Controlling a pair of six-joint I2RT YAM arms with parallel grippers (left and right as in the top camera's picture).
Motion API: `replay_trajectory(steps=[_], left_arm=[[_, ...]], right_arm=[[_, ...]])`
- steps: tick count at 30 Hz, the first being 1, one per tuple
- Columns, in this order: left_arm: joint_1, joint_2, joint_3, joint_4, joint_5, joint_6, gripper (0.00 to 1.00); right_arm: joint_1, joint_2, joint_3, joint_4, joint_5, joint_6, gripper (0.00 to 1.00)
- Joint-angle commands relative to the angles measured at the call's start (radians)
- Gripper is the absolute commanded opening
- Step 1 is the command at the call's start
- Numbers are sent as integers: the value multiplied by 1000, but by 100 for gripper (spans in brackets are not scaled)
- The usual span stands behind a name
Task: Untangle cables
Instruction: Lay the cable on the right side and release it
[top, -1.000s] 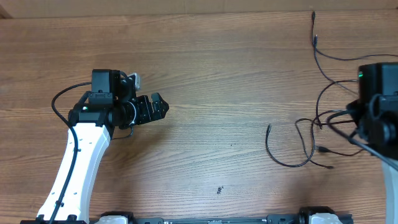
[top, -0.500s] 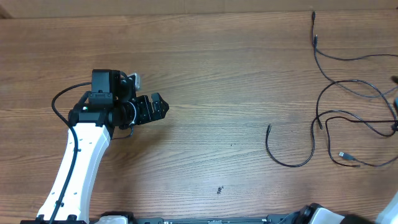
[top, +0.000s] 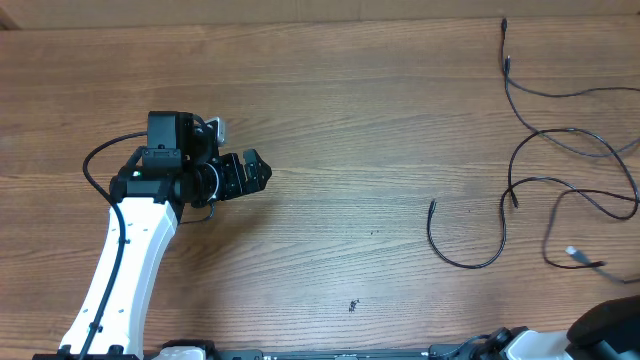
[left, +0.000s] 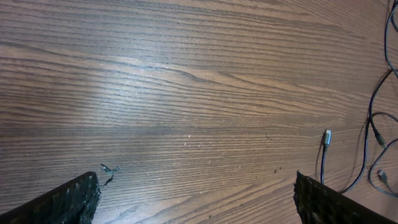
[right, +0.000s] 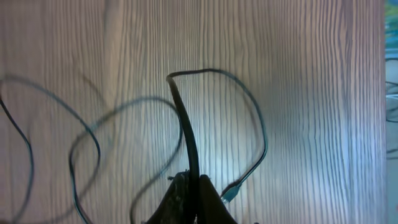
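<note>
cables (top: 470, 266) at table's (top: 350, 120) right side, left arm (top: 130, 250) far left

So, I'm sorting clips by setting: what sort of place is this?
Likely a robotics lab bench: a brown wood-grain tabletop, a white-and-black robot arm, and thin black cables strewn across it.

Bright, even light overhead; the right wrist view is washed out, its cables (right: 188, 137) blurred.
</note>
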Motion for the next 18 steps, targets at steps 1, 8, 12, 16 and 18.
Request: replay_trajectory(steps=[1,8,12,16,18], left_arm=[[2,3,6,1,-2,19,100],[2,3,6,1,-2,19,99],[2,3,6,1,-2,19,100],[2,3,6,1,-2,19,100],[2,3,6,1,-2,19,100]], right_arm=[[-14,26,2,69,39,-9,4],[-14,149,2,160,94,-10,4],[-14,214,2,195,135,-9,4],[-14,266,2,249,159,-10,4],[-14,286,2,277,181,-10,4]])
